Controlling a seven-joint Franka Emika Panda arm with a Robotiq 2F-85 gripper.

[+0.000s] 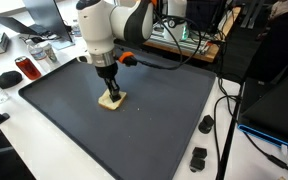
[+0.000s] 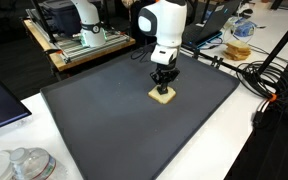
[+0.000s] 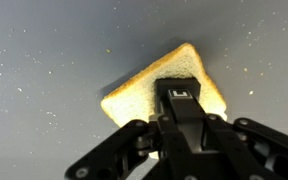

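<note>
One slice: bread slice (image 3: 164,85) lies flat on the dark mat (image 1: 154,120) of the counter (image 2: 234,130)
Direction: directly beneath the end effector (image 1: 109,90)
End effector: fingers down at the bread; mostly closed; hold cannot be told

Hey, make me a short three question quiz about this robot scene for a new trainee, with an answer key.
1. True or false: the slice of bread lies on the dark mat.
2. Which object is the gripper directly over? A) bread B) computer mouse C) cable
3. Fill in: in both exterior views, the arm reaches down from ____ the bread.

Key: 1 true. 2 A. 3 above. The jaws are mostly closed; whether they hold anything cannot be told.
</note>
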